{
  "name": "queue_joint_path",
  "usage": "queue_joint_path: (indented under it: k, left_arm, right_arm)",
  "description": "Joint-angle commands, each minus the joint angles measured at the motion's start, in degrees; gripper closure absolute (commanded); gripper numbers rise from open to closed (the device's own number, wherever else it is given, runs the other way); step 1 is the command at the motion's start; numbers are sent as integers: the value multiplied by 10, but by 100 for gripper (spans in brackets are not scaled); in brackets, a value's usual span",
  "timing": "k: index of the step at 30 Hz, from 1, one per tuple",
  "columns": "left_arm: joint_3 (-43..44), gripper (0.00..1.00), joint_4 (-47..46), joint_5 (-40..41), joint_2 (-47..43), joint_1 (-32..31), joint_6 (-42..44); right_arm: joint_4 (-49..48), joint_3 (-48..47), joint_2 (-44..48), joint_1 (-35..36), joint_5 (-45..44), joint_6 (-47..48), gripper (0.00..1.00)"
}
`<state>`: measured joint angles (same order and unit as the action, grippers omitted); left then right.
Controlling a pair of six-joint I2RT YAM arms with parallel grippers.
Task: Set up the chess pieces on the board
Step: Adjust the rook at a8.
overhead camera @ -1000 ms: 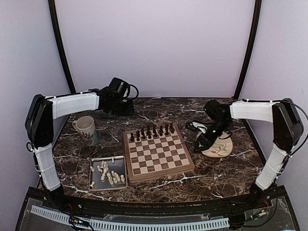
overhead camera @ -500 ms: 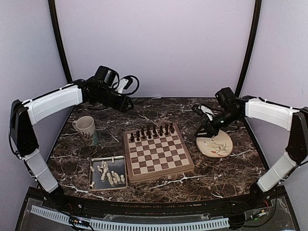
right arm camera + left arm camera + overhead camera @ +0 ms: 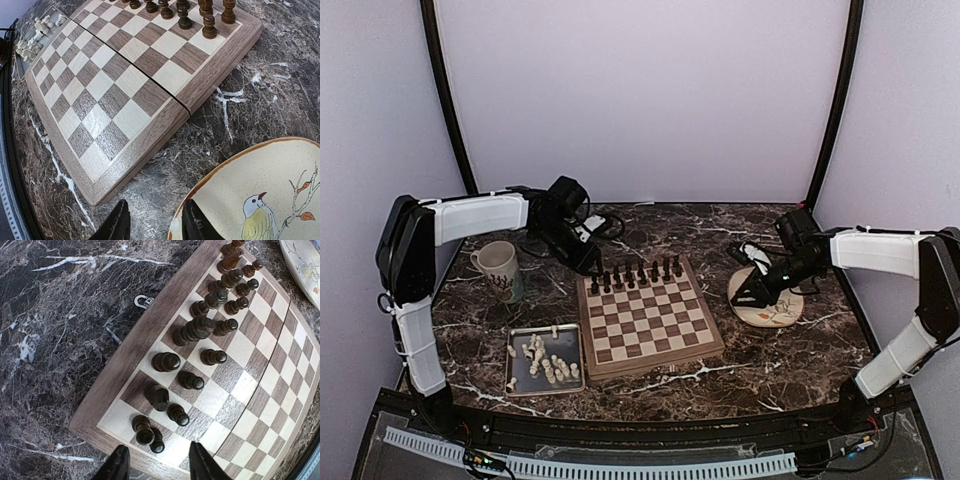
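Note:
The board (image 3: 650, 322) lies mid-table with dark chess pieces (image 3: 635, 273) standing in its two far rows. Cream chess pieces (image 3: 547, 362) lie heaped in a grey tray (image 3: 517, 385) left of it. My left gripper (image 3: 588, 260) hangs over the board's far left corner. In the left wrist view it (image 3: 157, 465) is open and empty, just short of the corner's dark pieces (image 3: 200, 330) on the board (image 3: 240, 390). My right gripper (image 3: 740, 297) is open and empty, over the marble between the board (image 3: 115, 85) and a plate (image 3: 260, 195).
A round plate (image 3: 780, 310) painted with a bird sits right of the board. A mug (image 3: 500, 270) stands at the left, behind the tray. Cables lie along the table's near edge at the bases of both arms.
The left arm rose toward the back, then dropped forward to the board's far left corner, its jaws widening. The right arm shifted only a little, staying near the plate's left edge.

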<state>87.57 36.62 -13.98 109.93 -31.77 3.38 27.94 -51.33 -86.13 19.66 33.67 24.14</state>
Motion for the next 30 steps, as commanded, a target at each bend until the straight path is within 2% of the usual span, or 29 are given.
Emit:
queue_joint_path:
  k: [1,11,20,30]
  left_arm:
    - [28,59,26,11,12,-2,-5]
    - [35,68,29,43,38,-3,-15]
    - [43,66,30,19,50,-3,-18]
    - [46,75,35,61,58,-4,-23]
  right_arm:
    - [-29,5,6,-3,12,7,64]
    - [-32,8,-4,-3,13,9,64]
    - [-31,7,-10,-4,12,11,64]
    - [-30,9,-6,-4,9,10,64]
